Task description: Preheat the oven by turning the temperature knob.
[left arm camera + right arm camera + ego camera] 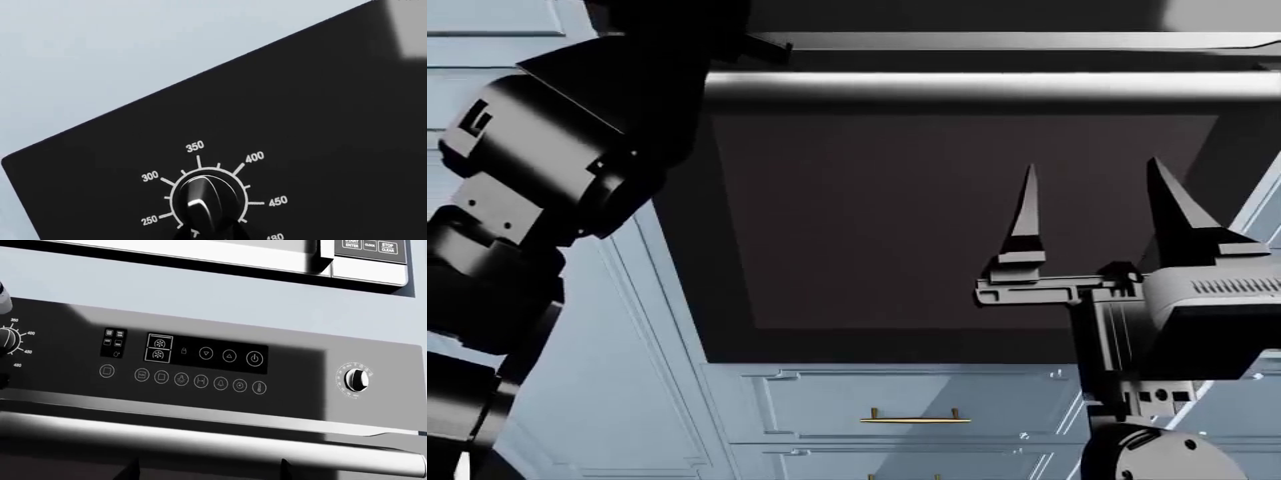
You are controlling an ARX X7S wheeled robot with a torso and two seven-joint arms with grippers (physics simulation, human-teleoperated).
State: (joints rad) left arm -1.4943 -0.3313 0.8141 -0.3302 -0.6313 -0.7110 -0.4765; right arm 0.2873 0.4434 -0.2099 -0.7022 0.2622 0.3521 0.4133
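Observation:
The oven fills the head view: a dark glass door under a silver bar handle. Its black control panel carries the temperature knob, ringed by numbers from 250 to 480, at the panel's left end. My left gripper is at this knob. Its dark fingers press close on either side of the knob's ridge, shut on it. The left arm reaches up out of the head view. My right gripper hangs open in front of the door glass, fingers pointing up, holding nothing.
A second knob sits at the panel's right end, past a row of touch buttons. A microwave keypad is above the oven. Pale blue cabinet fronts surround the oven, with a brass-pull drawer beneath it.

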